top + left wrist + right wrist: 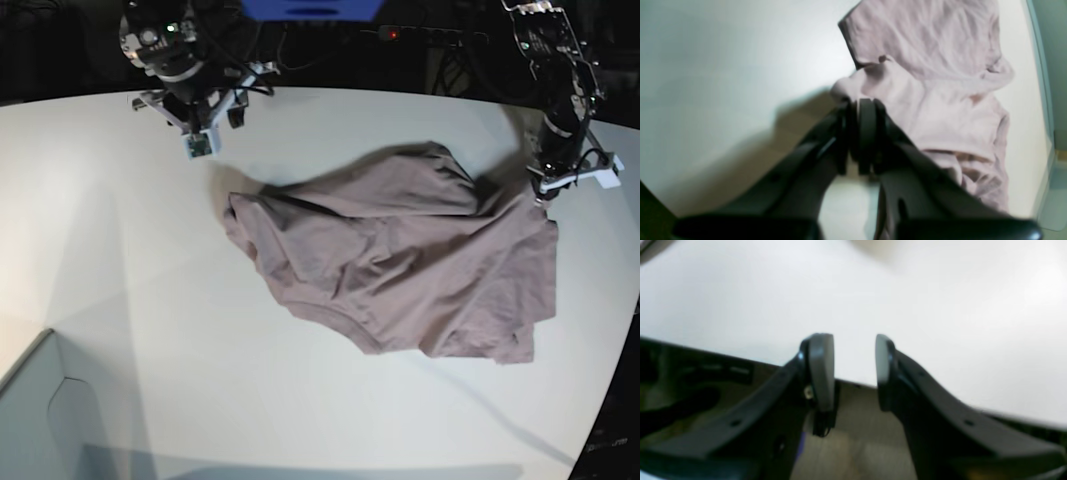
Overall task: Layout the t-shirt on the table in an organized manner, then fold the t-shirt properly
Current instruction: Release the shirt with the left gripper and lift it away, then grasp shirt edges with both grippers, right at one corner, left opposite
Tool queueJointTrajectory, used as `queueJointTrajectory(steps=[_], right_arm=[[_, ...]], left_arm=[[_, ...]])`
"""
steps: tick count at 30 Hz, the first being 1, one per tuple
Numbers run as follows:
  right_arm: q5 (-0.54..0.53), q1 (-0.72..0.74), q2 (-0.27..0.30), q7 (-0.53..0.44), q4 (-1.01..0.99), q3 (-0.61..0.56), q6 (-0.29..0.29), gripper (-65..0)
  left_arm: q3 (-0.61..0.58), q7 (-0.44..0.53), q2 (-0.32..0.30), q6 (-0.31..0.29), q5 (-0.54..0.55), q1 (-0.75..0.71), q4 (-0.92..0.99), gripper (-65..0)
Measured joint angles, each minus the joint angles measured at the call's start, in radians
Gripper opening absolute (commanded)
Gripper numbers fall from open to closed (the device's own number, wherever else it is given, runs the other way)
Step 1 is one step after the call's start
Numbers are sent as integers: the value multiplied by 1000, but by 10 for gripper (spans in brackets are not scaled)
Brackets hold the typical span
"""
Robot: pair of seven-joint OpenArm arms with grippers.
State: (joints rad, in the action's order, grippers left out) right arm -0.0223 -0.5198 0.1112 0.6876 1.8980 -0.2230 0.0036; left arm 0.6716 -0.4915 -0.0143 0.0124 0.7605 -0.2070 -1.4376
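The dusty mauve t-shirt [400,260] lies crumpled and spread in the middle of the white table [150,300]. My left gripper [540,195] is at the shirt's far right corner. In the left wrist view its jaws [862,101] are pressed nearly together, with a bunched fold of the t-shirt [933,100] at their tips. My right gripper [200,143] hangs over the far left of the table, well away from the shirt. In the right wrist view my right gripper [854,353] stands open with nothing between its fingers, above the table [940,306] edge.
A pale grey-blue box corner [40,420] sits at the front left. The table's curved edge [610,400] runs close to the shirt on the right. Dark equipment and cables stand behind the far edge.
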Motion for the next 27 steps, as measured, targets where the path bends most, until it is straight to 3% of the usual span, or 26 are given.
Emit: queueJointTrajectory(steps=[9, 12, 15, 18, 24, 27], right_arm=[[11, 182, 21, 24, 0, -48, 0, -439], [10, 248, 18, 88, 0, -48, -1, -439], [13, 300, 18, 130, 0, -56, 0, -439], [6, 364, 18, 127, -33, -80, 0, -438], [12, 455, 21, 124, -178, -79, 0, -310], [14, 487, 21, 129, -241, -79, 0, -282]], left_arm=[[-3, 2, -6, 3, 7, 19, -65, -580], [-2, 0, -5, 3, 7, 16, -65, -481], [-1, -3, -5, 4, 7, 17, -77, -336], [2, -4, -5, 4, 7, 16, -124, -240], [0, -9, -39, 4, -3, 54, -167, -224], [0, 7, -58, 6, -3, 121, -127, -224]])
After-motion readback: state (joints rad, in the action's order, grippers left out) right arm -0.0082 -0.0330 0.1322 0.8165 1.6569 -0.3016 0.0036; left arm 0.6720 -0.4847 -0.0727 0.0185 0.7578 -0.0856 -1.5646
